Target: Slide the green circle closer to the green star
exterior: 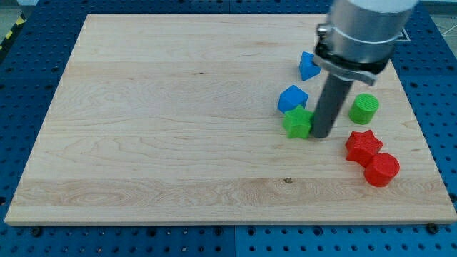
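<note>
Green circle sits right of the green star, and my tip, a bare rod gripping nothing, stands between them, wrongly placed to push it left.

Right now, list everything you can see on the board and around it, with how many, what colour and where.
wooden board: one, pale wood, fills most of the view.
blue pegboard table: one, blue, under and around the board.
green star: one, green, right of centre, just left of my tip.
green circle: one, green, right of the rod.
blue blocks: two, blue, one touching the star's top, one higher up.
red star: one, red, lower right.
red circle: one, red, below the red star, touching it.
my tip: one, dark rod end, between green star and green circle.
</note>
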Robot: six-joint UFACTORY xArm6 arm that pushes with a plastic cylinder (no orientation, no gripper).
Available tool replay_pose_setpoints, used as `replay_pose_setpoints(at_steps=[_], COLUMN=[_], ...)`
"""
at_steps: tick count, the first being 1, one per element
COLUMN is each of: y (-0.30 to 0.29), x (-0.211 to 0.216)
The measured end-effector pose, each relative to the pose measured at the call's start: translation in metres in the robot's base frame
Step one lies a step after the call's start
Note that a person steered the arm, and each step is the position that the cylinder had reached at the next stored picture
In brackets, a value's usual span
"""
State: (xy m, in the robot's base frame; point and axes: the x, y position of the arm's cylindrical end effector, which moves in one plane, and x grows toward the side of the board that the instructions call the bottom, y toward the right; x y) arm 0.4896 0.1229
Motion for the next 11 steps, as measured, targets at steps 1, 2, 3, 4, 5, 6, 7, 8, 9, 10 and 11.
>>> replay_pose_setpoints(at_steps=[1,2,3,4,5,6,7,8,9,10,11], y=[-0.014,0.014,0.043,0.066,0.092,0.114,0.123,0.121,0.115,0.103,0.08], x=[-0.009,-0.014,-0.012,-0.009,-0.001,-0.01,-0.022,-0.023,-0.048,-0.062,-0.06])
